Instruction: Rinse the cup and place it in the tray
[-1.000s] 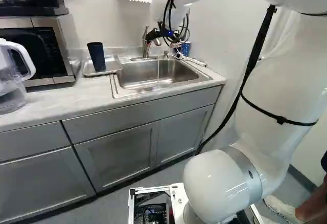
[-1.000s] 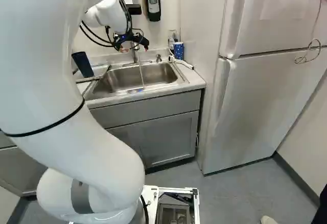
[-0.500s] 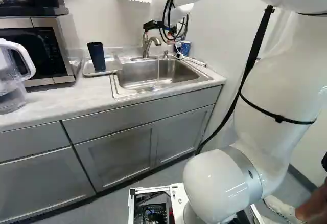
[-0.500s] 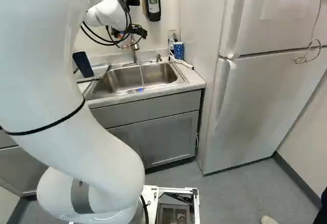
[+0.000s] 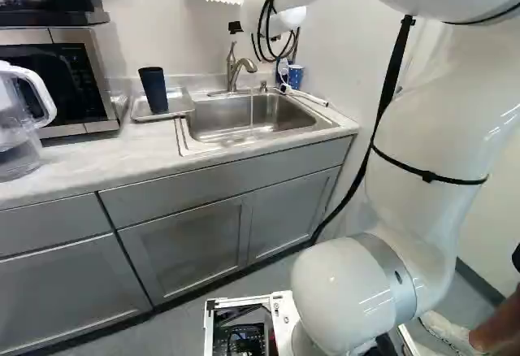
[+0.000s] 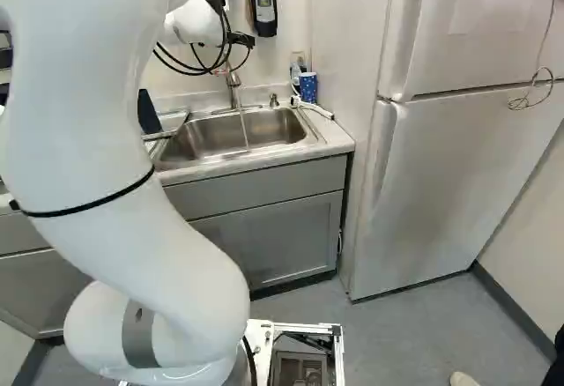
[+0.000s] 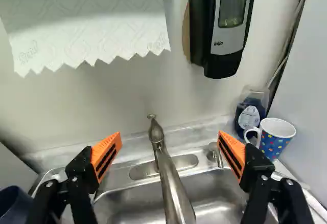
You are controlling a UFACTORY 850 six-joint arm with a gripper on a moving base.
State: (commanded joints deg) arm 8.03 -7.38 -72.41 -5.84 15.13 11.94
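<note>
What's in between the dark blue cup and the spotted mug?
From the dark blue cup towards the spotted mug: part of the tray, then the sink with its faucet, in the left base view.

Back wall [image 5: 162,15] was pale, floor [image 6: 414,342] grey, edged with dark baseboard [image 6: 515,324]. Grey cabinets [image 5: 195,242] stood under pale countertop [image 5: 81,169]. Pale refrigerator [image 6: 441,174] stood at right of right base view. Dispenser [image 7: 230,29] was wall-mounted near paper towel [image 7: 92,24].
</note>
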